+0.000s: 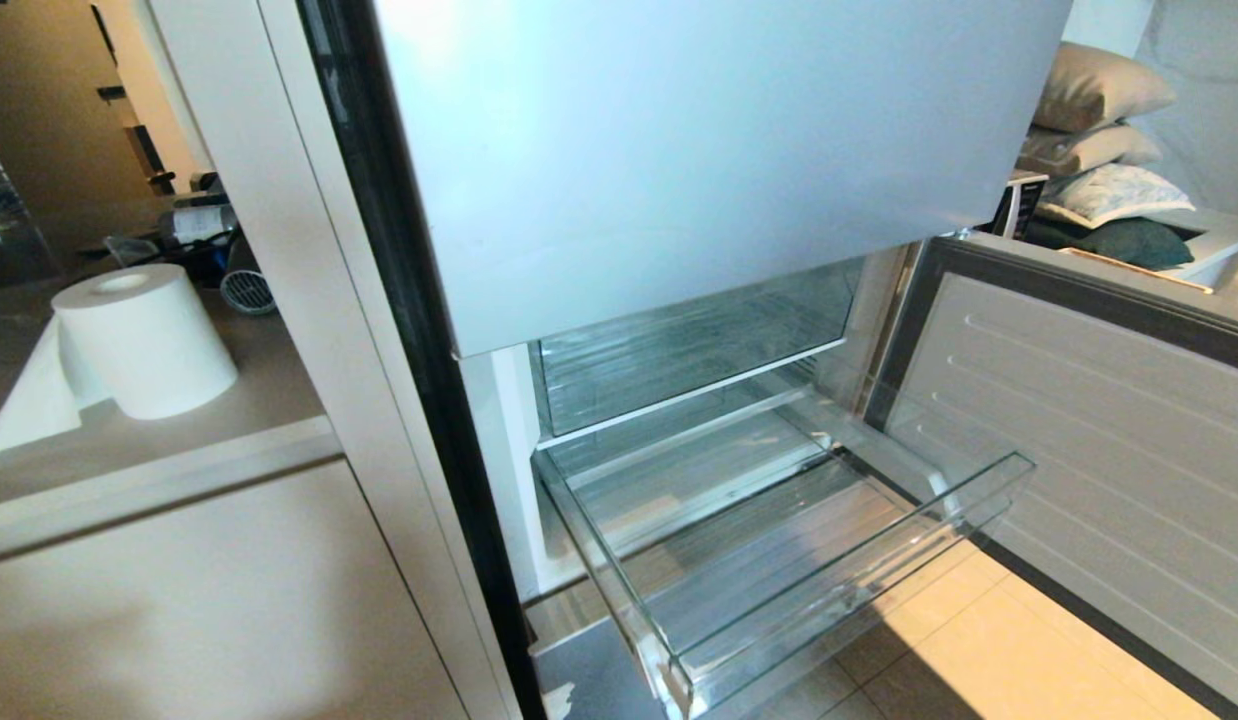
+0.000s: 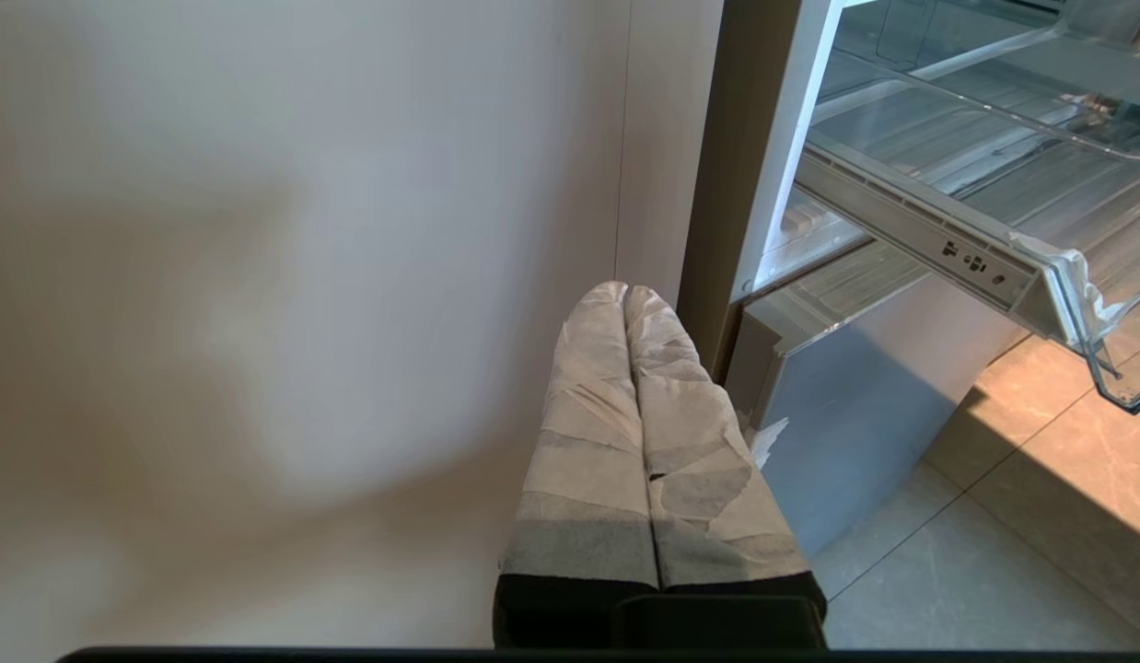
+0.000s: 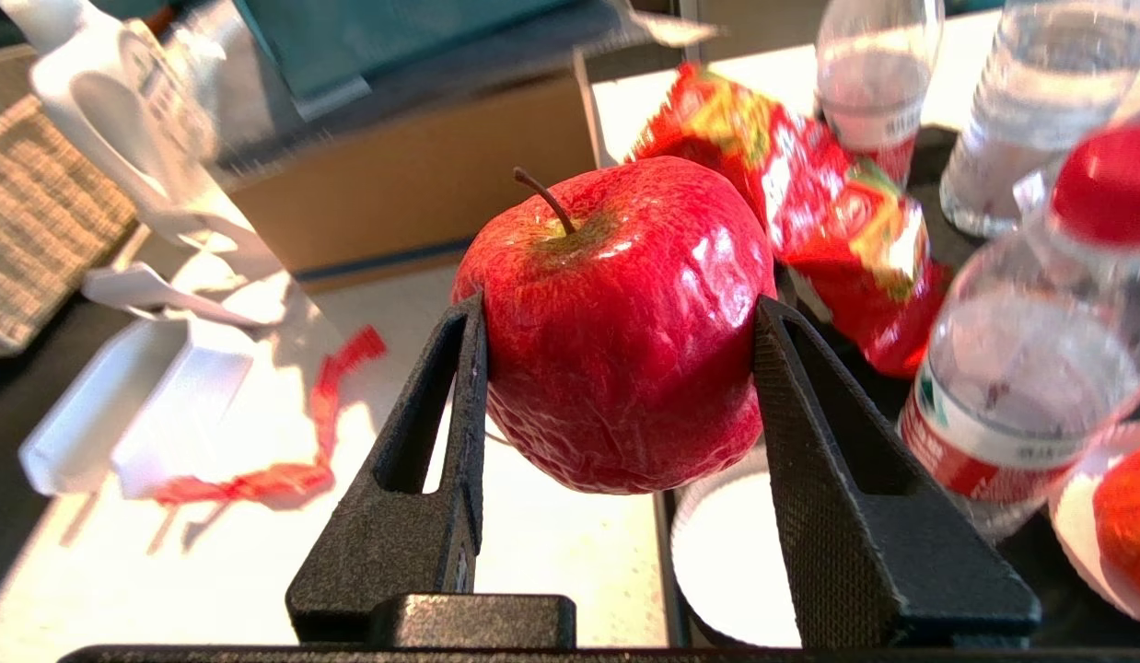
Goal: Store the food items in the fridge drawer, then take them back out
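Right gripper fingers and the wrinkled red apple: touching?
Touching. The right wrist view shows both black fingers of the right gripper pressed against the sides of the wrinkled red apple.

Beige counter (image 1: pixel 179 440) left with paper roll (image 1: pixel 144 340); pillows (image 1: pixel 1099 110) stacked far right; sunlit tile floor (image 1: pixel 989 650).

Left gripper (image 2: pixel 627 293) fingers pressed together beside the fridge drawer (image 2: pixel 971 262).

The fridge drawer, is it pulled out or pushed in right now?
Pulled out. The fridge drawer juts past the fridge front over the floor tiles, and nothing lies on its ribbed floor.
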You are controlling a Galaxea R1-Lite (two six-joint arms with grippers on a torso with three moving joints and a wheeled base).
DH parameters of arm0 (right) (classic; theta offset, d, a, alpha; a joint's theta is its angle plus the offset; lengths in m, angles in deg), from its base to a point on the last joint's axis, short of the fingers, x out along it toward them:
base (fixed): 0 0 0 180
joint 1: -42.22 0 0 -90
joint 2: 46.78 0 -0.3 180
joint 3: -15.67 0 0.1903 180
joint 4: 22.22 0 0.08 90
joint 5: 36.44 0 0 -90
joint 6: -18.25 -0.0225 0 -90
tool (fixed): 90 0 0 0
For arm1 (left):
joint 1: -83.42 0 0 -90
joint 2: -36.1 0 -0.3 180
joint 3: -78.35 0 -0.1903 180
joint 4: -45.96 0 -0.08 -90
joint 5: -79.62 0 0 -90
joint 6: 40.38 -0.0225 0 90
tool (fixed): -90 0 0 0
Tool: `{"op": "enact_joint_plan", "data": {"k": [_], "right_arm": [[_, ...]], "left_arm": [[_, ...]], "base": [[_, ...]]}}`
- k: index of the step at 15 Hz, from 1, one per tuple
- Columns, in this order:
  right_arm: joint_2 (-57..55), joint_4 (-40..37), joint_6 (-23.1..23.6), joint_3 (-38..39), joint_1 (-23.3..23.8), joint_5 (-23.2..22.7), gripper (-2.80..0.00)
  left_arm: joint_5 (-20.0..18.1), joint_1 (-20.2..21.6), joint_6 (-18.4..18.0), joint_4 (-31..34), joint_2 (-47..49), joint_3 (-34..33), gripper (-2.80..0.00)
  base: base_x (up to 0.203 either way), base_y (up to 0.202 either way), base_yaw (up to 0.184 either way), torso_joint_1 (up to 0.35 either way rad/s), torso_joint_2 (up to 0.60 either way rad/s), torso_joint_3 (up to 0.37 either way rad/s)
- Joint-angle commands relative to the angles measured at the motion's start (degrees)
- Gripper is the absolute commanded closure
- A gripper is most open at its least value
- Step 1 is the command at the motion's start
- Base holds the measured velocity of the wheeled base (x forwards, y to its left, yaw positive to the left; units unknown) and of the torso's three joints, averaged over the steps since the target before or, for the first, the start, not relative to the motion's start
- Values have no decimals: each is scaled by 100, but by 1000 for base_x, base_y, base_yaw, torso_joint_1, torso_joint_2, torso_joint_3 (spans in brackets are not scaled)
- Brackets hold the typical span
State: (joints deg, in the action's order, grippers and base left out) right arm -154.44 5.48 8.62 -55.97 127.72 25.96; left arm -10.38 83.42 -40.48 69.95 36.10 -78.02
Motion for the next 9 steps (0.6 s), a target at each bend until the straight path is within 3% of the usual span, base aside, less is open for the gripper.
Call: {"op": "enact_joint_plan", "data": {"k": [1, 9], "right_arm": [[-293, 198, 25, 125, 27, -10, 0], [-1759, 1550, 863, 233, 312, -136, 0]], "left_arm": [[0, 0, 1, 0, 9, 0, 0], [0, 0, 1, 0, 9, 0, 0]], "base": [[0, 0, 0, 0, 0, 0], [0, 0, 0, 0, 0, 0]]}}
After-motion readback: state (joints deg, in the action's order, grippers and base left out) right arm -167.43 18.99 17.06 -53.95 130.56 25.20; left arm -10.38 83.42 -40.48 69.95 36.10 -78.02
